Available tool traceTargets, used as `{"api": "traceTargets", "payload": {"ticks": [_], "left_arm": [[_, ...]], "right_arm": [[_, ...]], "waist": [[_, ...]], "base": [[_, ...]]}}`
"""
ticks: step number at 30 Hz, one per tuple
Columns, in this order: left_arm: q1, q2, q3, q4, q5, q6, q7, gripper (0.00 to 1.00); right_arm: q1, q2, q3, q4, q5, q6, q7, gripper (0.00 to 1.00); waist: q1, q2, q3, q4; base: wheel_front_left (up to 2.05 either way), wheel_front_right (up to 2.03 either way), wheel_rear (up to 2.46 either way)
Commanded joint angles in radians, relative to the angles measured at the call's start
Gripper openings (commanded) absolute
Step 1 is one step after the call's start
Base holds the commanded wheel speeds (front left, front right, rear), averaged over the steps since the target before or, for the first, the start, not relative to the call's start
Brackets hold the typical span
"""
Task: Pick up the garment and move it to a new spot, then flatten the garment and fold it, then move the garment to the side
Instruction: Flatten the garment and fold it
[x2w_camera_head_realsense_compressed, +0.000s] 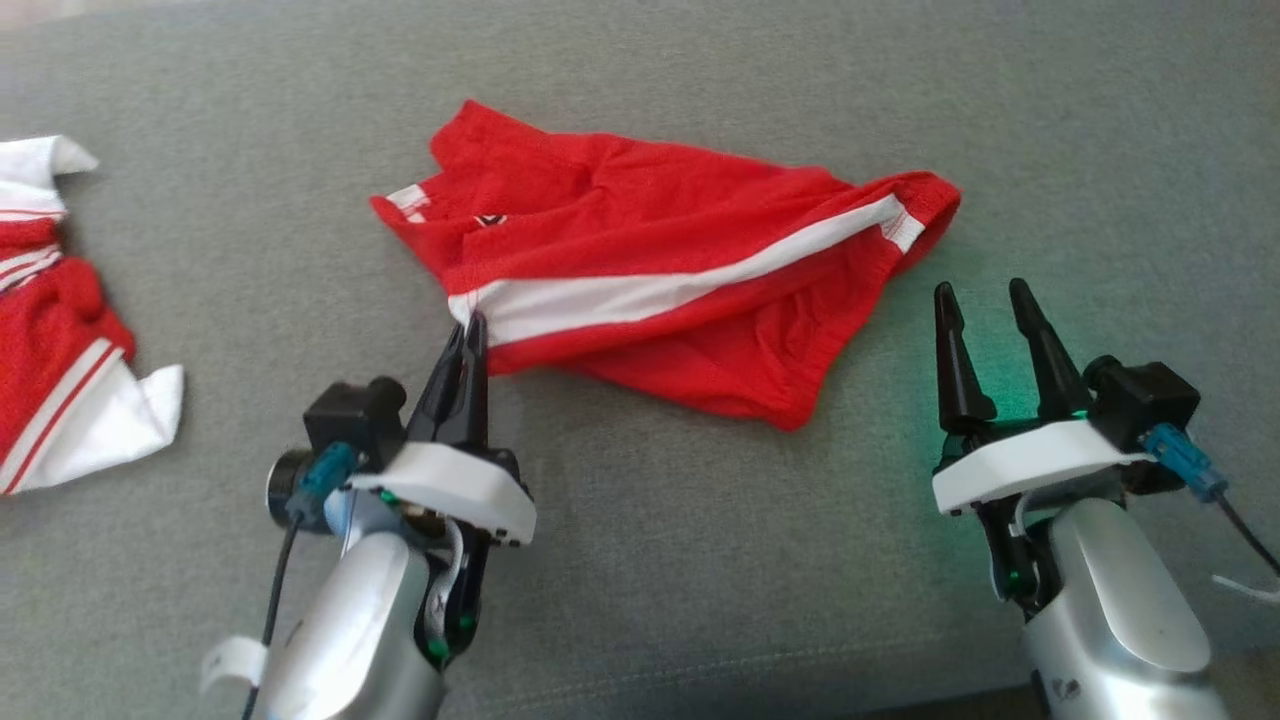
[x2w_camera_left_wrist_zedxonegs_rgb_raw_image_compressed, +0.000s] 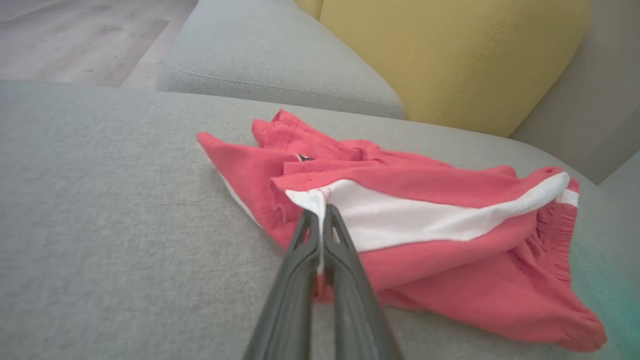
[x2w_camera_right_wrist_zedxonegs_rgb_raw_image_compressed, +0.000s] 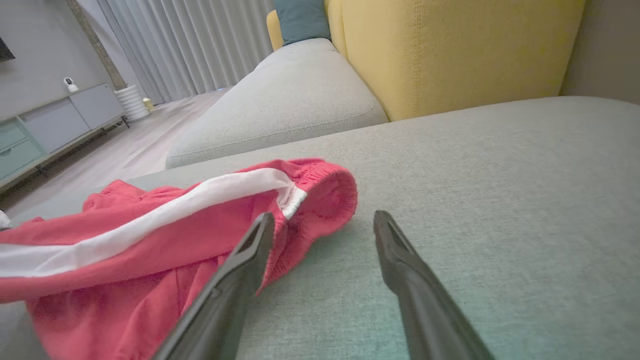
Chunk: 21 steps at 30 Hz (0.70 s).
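The garment (x2w_camera_head_realsense_compressed: 60, 330), a red mesh jersey with white sleeves and striped trim, lies crumpled at the far left of the grey cushion, apart from both grippers. A second red garment, shorts with a white side stripe (x2w_camera_head_realsense_compressed: 650, 260), lies in the middle. My left gripper (x2w_camera_head_realsense_compressed: 468, 335) is shut on the near-left hem corner of the shorts (x2w_camera_left_wrist_zedxonegs_rgb_raw_image_compressed: 450, 260), pinching the white stripe's end between its tips (x2w_camera_left_wrist_zedxonegs_rgb_raw_image_compressed: 320, 212). My right gripper (x2w_camera_head_realsense_compressed: 985, 300) stands open beside the elastic waistband at the shorts' right end (x2w_camera_right_wrist_zedxonegs_rgb_raw_image_compressed: 150, 250), with nothing between its fingers (x2w_camera_right_wrist_zedxonegs_rgb_raw_image_compressed: 325, 216).
Everything rests on a grey sofa cushion (x2w_camera_head_realsense_compressed: 700, 560). A yellow back cushion (x2w_camera_right_wrist_zedxonegs_rgb_raw_image_compressed: 450, 45) stands behind, and another grey seat (x2w_camera_right_wrist_zedxonegs_rgb_raw_image_compressed: 290, 105) adjoins it. Wooden floor, a low cabinet (x2w_camera_right_wrist_zedxonegs_rgb_raw_image_compressed: 45, 125) and curtains lie beyond. Open cushion stretches to the right of the shorts.
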Motion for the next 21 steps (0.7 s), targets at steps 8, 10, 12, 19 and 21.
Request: {"api": "traceTargets", "payload": {"ticks": [8, 10, 12, 19, 21], "left_arm": [[-0.001, 0.009, 0.026, -0.033, 0.015, -0.002, -0.006, 0.0], [-0.001, 0.009, 0.023, -0.032, 0.017, -0.003, -0.006, 0.0], [-0.002, 0.009, 0.019, -0.031, 0.018, -0.004, -0.006, 0.0], [-0.008, 0.009, 0.005, -0.03, 0.022, -0.006, -0.006, 0.0], [-0.01, 0.009, 0.001, -0.03, 0.021, -0.006, -0.006, 0.0]], "right_arm": [[-0.046, 0.009, 0.06, -0.007, 0.098, -0.001, -0.006, 1.0], [-0.064, 0.009, 0.066, 0.001, 0.113, -0.001, -0.006, 1.0], [-0.081, 0.009, 0.066, 0.01, 0.121, -0.001, -0.006, 1.0], [-0.14, 0.009, 0.063, 0.063, 0.157, -0.001, -0.006, 1.0], [-0.148, 0.009, 0.059, 0.08, 0.16, -0.001, -0.006, 1.0]], "waist": [[0.0, 0.0, -0.002, 0.029], [0.0, 0.0, 0.0, 0.036], [0.0, 0.0, 0.003, 0.043], [0.0, 0.0, 0.02, 0.072], [0.0, 0.0, 0.026, 0.081]], "base": [[0.0, 0.0, 0.0], [0.0, 0.0, 0.0], [0.0, 0.0, 0.0], [0.0, 0.0, 0.0], [0.0, 0.0, 0.0]]}}
